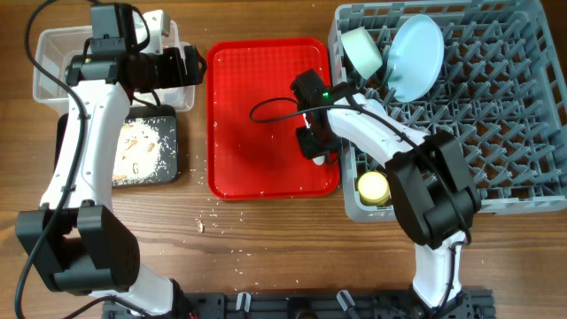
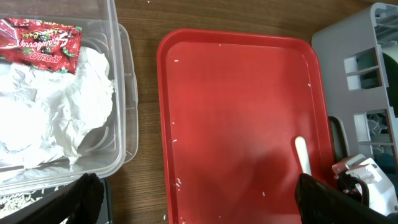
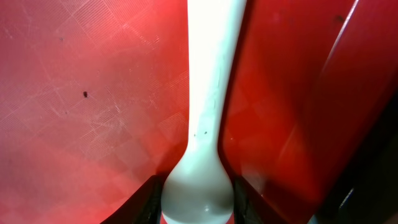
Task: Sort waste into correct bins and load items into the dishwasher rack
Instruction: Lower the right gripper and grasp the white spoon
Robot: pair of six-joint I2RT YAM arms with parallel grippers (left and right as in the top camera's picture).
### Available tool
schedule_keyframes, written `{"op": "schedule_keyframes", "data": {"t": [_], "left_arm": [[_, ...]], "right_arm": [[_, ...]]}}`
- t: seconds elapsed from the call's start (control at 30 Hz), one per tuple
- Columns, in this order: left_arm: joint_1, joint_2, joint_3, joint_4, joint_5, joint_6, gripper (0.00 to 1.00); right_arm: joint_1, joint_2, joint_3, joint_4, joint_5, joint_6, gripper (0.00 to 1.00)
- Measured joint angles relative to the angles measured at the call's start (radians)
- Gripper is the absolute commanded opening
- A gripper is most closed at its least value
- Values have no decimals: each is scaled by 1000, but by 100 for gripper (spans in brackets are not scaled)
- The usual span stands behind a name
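My right gripper (image 1: pixel 316 149) is at the right edge of the flat red serving tray (image 1: pixel 257 106). In the right wrist view its fingers (image 3: pixel 198 202) are closed against the bowl of a white spoon (image 3: pixel 208 74) that lies on the tray. The spoon handle also shows in the left wrist view (image 2: pixel 302 155). My left gripper (image 1: pixel 195 64) is open and empty (image 2: pixel 202 208), between the clear tub (image 1: pixel 53 44) and the red tray. The tub holds the red wrapper (image 2: pixel 40 45) and the white napkin (image 2: pixel 68 112). The grey rack (image 1: pixel 514 133) holds a bowl (image 1: pixel 361 49), the plate (image 1: pixel 416 58) and the yellow cup (image 1: pixel 373 186).
The black tray (image 1: pixel 146 151) with beige food scraps sits below the tub, under my left arm. A few crumbs (image 1: pixel 202 226) lie on the wooden table in front of the red tray. The rack's wall stands right beside my right gripper.
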Motion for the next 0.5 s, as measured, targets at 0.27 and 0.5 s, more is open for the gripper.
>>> {"op": "schedule_keyframes", "data": {"t": [0.27,0.5], "left_arm": [[0,0,0,0,0,0,100],[0,0,0,0,0,0,100]], "right_arm": [[0,14,32,-95,-2,0,34],[-8,2,204,-257,1,-57,34]]}}
